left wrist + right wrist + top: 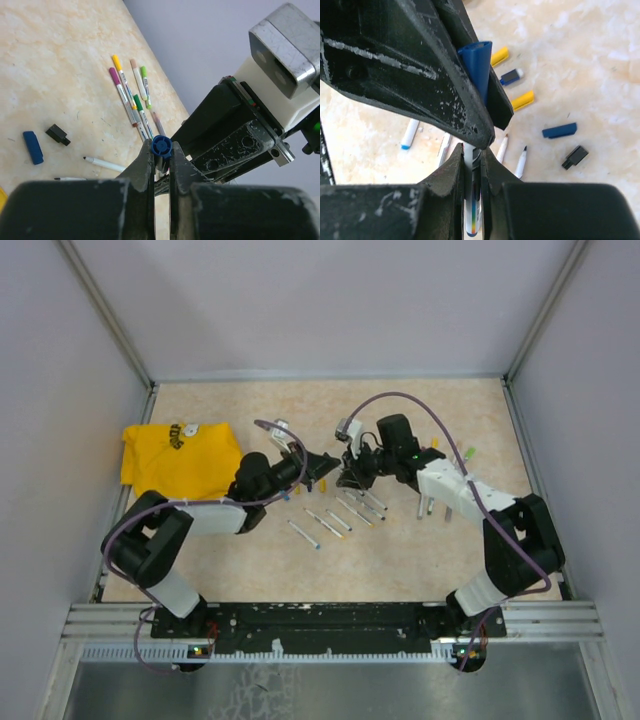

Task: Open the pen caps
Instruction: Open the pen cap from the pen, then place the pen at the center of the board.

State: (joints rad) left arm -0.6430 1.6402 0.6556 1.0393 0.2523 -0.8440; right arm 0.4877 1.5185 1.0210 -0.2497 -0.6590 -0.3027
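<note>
**Two grippers, one blue-capped pen**

Top: the left gripper (330, 464) and right gripper (350, 476) meet tip to tip above the table (450, 570).
Left wrist: jaws clamped tight on the blue cap (161, 146).
Right wrist: jaws nipped shut on that pen's white barrel (469, 200); loose caps (559, 130) lie beyond.

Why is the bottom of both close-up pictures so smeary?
Left wrist view: the base of the left claw sits too near the lens and blurs, yet the blue cap it pinches is crisp. Right wrist view: same blur under the right claw gripping the pen barrel. Top view: soft, even light, faint shadows.
</note>
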